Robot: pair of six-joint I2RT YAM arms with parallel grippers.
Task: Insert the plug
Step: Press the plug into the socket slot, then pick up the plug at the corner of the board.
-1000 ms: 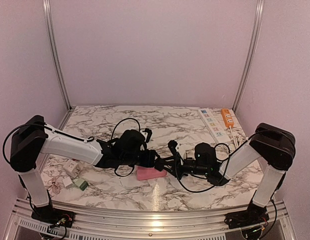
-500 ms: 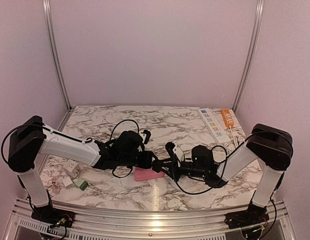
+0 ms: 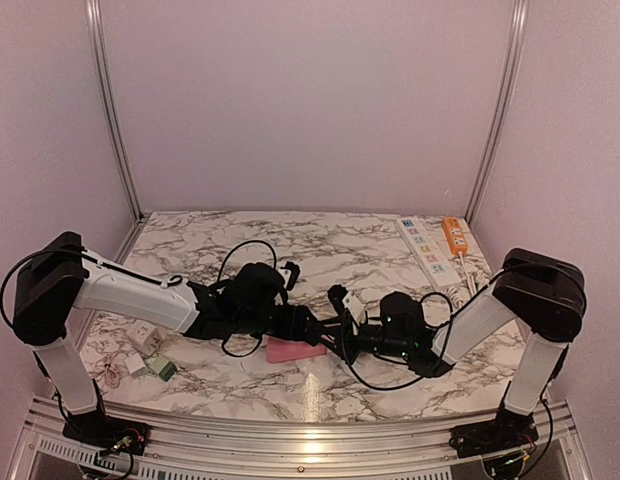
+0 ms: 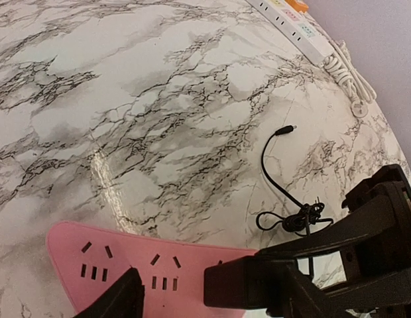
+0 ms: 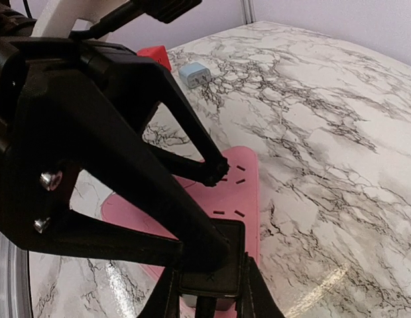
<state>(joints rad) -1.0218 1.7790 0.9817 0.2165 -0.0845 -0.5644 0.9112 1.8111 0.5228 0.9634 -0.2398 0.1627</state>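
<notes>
Right gripper (image 5: 209,291) has slid left toward the left one since a second ago, so both now sit bunched up over the pink strip (image 5: 242,179). It's pinching the black plug (image 5: 212,265) between its fingers, right above the strip's near end. Prongs are hidden under the plug body, so I can't tell if they're in the slots. Left gripper (image 5: 215,212) is spread, one tip over the strip and the other right against the plug, though I can't tell if it's actually touching. From the top view that whole spot is just a black tangle. Loose black cable (image 4: 268,165) lies on the table (image 4: 159,99) beyond. The left wrist view cuts off the strip's bottom edge.
</notes>
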